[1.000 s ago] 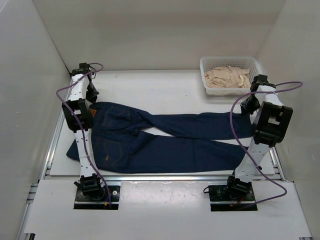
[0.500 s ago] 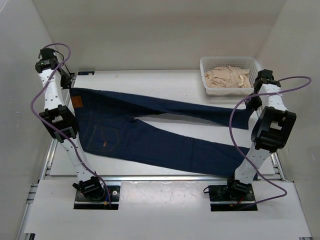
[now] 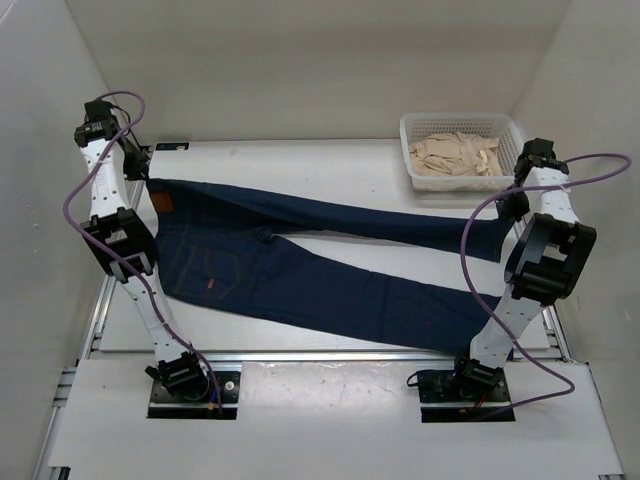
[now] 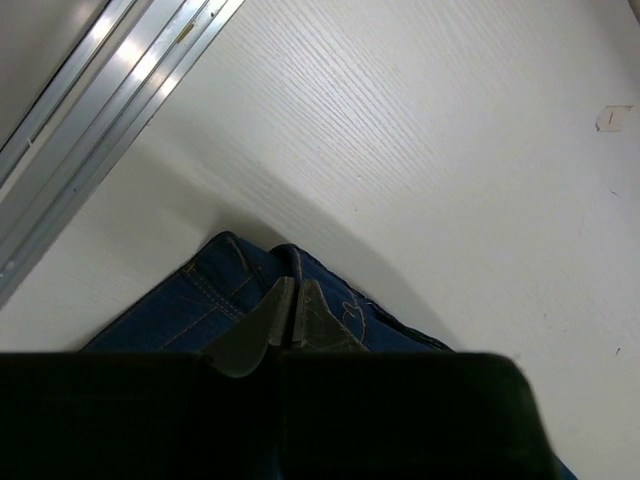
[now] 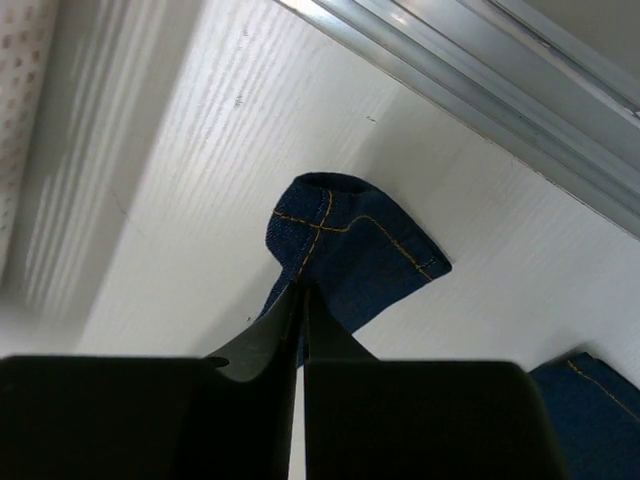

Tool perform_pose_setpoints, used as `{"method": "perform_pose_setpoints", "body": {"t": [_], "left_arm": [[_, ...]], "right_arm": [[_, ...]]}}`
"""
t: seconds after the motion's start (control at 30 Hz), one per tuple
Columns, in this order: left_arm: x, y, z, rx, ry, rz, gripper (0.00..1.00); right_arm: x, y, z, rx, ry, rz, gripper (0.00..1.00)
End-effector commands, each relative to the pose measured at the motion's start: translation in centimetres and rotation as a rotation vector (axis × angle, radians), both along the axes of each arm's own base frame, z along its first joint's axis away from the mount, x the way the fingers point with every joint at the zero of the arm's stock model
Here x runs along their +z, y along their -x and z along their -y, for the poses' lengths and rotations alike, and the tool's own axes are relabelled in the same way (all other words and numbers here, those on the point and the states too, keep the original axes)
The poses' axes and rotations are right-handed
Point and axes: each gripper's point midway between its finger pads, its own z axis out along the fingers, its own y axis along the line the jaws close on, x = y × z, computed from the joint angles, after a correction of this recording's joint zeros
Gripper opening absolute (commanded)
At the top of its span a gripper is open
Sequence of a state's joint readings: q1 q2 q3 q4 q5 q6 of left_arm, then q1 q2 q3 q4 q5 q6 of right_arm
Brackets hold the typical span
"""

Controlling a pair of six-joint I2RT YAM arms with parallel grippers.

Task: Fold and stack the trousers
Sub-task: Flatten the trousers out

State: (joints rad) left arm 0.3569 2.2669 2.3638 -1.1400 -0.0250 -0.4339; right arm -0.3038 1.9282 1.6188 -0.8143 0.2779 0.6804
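The dark navy jeans [image 3: 300,270] lie stretched across the table, waistband at the left with a tan patch [image 3: 162,205], legs running right. My left gripper [image 3: 138,172] is shut on the far waistband corner; in the left wrist view its fingertips [image 4: 290,300] pinch the denim [image 4: 215,290] above the table. My right gripper [image 3: 512,205] is shut on the far leg's hem; in the right wrist view the fingertips [image 5: 300,295] clamp the cuff [image 5: 350,245] with orange stitching. The near leg's end [image 3: 455,325] lies by the right arm's base.
A white basket [image 3: 415,165] with beige cloth [image 3: 455,152] stands at the back right, just behind my right gripper. Aluminium rails run along the table's left [image 4: 110,110] and right [image 5: 500,90] edges. White walls enclose the table.
Both grippers lifted and pulled the jeans apart, from stretched out to a little tauter. In the last half second the waistband has come down a little and the cloth lies flatter.
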Motion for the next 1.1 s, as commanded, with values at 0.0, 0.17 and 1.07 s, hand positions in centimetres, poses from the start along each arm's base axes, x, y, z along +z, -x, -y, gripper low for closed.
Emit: {"method": "perform_pose_setpoints", "body": {"t": [0.0,0.17,1.07], "left_arm": [[3.1,-1.0,-0.3,-0.018,-0.033,0.095,0.1],[0.1,-3.6,1.7,-0.06,0.037,0.082,0.37],[-6.9,12.7,13.8,-0.214,0.219,-0.176,0.67]], "right_arm": [[2.8,-1.9,1.3,0.024,0.028,0.088,0.0],[4.2,-2.7,-0.9,0.155,0.028,0.13,0.73],[-7.2,2.6,-8.2,0.028,-0.491,0.094,0.69]]}}
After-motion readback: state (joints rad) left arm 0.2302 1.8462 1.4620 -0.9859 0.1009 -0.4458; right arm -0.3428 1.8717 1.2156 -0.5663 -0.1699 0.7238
